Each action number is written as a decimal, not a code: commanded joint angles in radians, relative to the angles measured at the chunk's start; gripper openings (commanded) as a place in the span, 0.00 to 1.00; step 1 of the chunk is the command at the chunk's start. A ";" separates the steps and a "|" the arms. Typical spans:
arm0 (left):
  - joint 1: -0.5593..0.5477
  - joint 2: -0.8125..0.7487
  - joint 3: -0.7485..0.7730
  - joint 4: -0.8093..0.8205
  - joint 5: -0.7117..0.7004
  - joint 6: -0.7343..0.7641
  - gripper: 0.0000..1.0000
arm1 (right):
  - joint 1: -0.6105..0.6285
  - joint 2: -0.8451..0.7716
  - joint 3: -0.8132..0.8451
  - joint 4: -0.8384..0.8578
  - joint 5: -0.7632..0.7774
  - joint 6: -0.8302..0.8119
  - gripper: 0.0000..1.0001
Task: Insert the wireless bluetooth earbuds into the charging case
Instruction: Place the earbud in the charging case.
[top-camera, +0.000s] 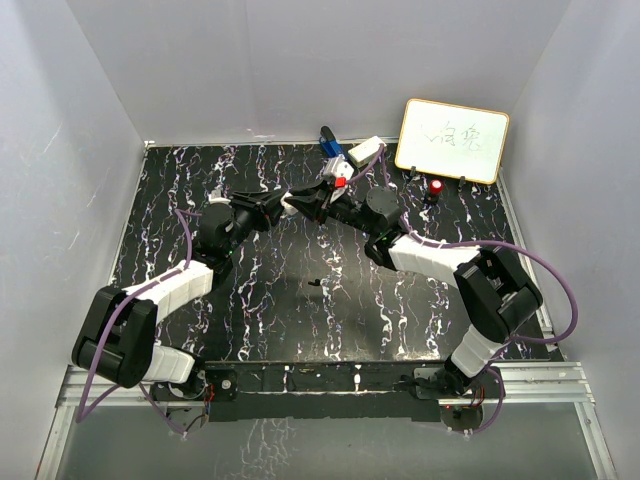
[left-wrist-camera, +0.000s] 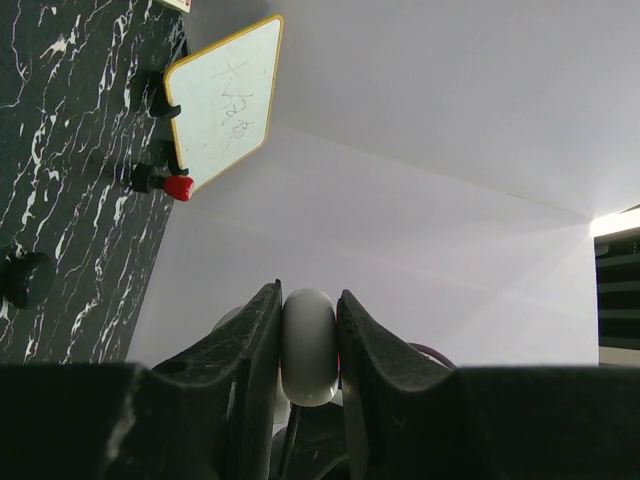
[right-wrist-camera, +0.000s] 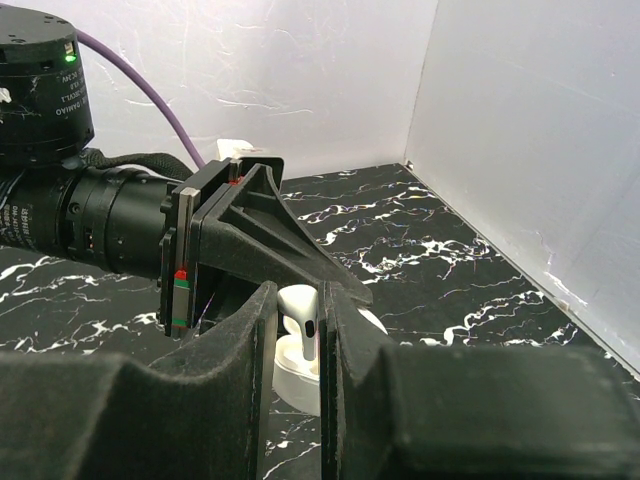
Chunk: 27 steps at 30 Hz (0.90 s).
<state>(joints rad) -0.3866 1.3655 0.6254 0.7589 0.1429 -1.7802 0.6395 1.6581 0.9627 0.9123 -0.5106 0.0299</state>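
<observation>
Over marbled black table (top-camera: 270, 320), left pincer (left-wrist-camera: 309, 293) clamps charging case (left-wrist-camera: 308, 348); right pincer (right-wrist-camera: 297, 292) apparently grips earbud (right-wrist-camera: 303, 318).

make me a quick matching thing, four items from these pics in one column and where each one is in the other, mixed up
1. round white plastic charging case
2. small white earbud
3. white rectangular board with a yellow rim
4. black knob with a red cap

a. on the black marbled table, just in front of the board
b. between the right gripper fingers
c. propped up at the table's far right corner
d. clamped in the left gripper

Pairs: 1-d, 2-b, 3-c, 4-a
</observation>
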 joint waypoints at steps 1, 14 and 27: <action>-0.005 -0.019 0.042 0.027 0.027 0.007 0.00 | 0.002 -0.001 0.024 0.031 0.015 -0.016 0.00; -0.005 -0.022 0.048 0.032 0.026 0.009 0.00 | 0.003 0.007 0.023 0.023 0.014 -0.023 0.00; -0.005 -0.026 0.047 0.038 0.024 0.008 0.00 | 0.003 0.008 0.010 0.020 0.018 -0.028 0.00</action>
<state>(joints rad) -0.3885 1.3655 0.6308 0.7628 0.1467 -1.7733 0.6395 1.6695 0.9627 0.8925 -0.5034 0.0231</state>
